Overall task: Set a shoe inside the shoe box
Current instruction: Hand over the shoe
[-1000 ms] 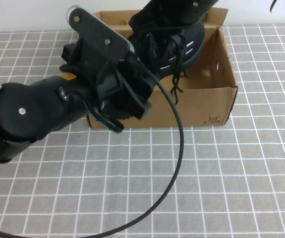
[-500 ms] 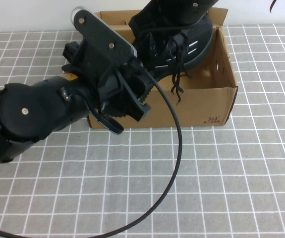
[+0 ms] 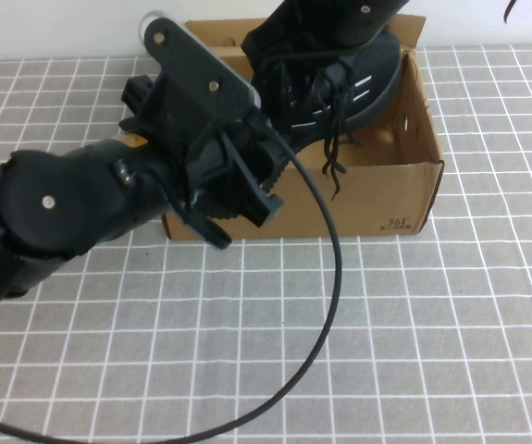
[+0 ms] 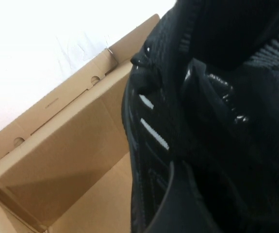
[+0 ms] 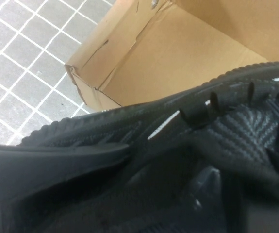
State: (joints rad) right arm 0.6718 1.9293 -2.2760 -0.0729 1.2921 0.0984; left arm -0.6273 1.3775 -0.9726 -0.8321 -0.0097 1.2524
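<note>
The step in hand appears to be the lowering of the shoe (image 3: 326, 79) into the shoe box (image 3: 390, 199): the black sneaker hangs tilted over the open top of the brown box, its sole toward the right wall and its laces dangling down toward the front wall. It is partly below the rim but does not look settled on the floor of the box, whose bare cardboard bottom shows in the left wrist view beside the shoe (image 4: 188, 126).

Both arms crowd the box. The left arm stretches from the lower left across the gridded surface (image 3: 432, 351), its wrist raised and angled toward the front left of the box; the left pincer (image 3: 256, 120) is at the shoe's near side and looks clenched on it, with the shoe filling the right half of its camera. The right arm comes in from the top edge of the high view, and the right pincer (image 3: 340, 23) sits on the far part of the shoe; whether it grips or merely rests there cannot be told.

The next move probably calls for easing the shoe down level, heel and toe clearing the walls, then releasing once the sole rests flat.
</note>
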